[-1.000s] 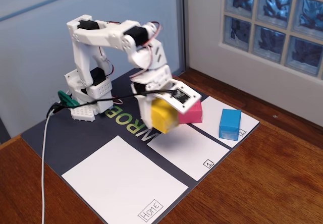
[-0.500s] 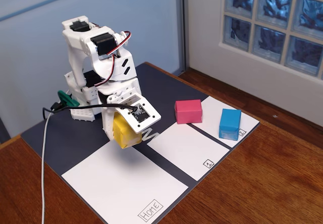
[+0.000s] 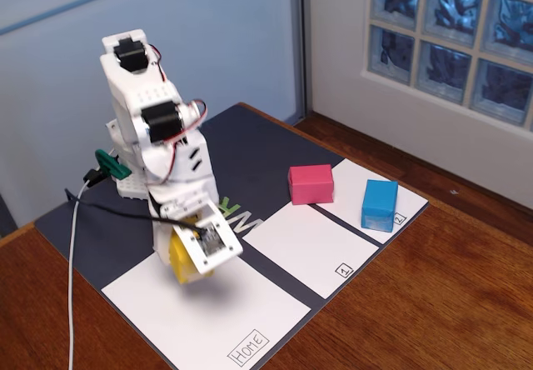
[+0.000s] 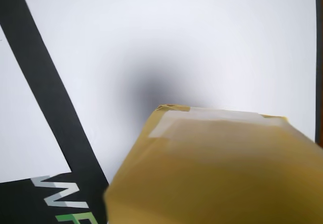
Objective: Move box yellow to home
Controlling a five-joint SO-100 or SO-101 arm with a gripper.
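In the fixed view my white arm leans down over the near left of the mat. My gripper (image 3: pixel 188 262) is shut on the box yellow (image 3: pixel 177 259), a small bright yellow block held just above the far edge of home (image 3: pixel 212 316), the large white sheet with the boxed "Home" label (image 3: pixel 250 347) at its near corner. The wrist view shows the box yellow (image 4: pixel 217 168) filling the lower right, with its shadow on the white home sheet (image 4: pixel 192 27) below. My fingers are hidden from the wrist view.
A pink block (image 3: pixel 311 184) and a blue block (image 3: pixel 380 205) stand at the right, near the smaller sheets marked "1" (image 3: pixel 304 249) and "2" (image 3: pixel 354 193). A white cable (image 3: pixel 73 262) runs down the left. A wall with glass blocks (image 3: pixel 450 45) rises behind.
The arm has swung left and forward, away from the pink block, carrying the yellow box from above sheet "1" to above the home sheet, and lower.
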